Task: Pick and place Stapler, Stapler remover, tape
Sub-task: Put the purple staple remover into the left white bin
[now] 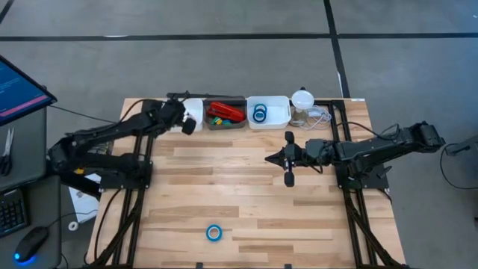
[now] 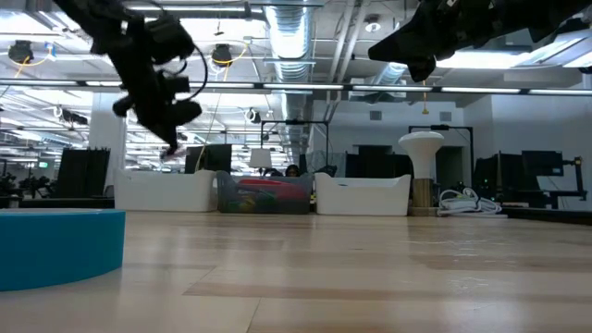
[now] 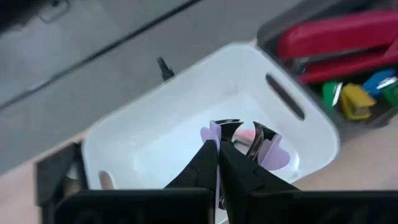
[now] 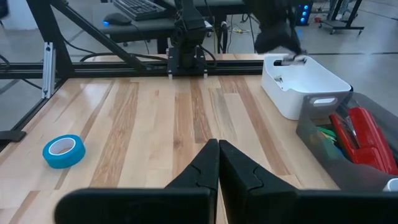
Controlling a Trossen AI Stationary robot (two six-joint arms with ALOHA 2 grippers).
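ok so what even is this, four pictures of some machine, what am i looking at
It is a robot with two dark arms at a wooden table. One picture looks straight down, one looks level across the tabletop, and two come from cameras on the wrists. The left gripper hangs over a white bin, fingers shut; something pale and metallic sits at their tips, but a grip is unclear. The right gripper hangs over mid-table, shut and empty. The grey bin holds the red stapler, another white bin holds blue tape, and one tape roll lies loose.
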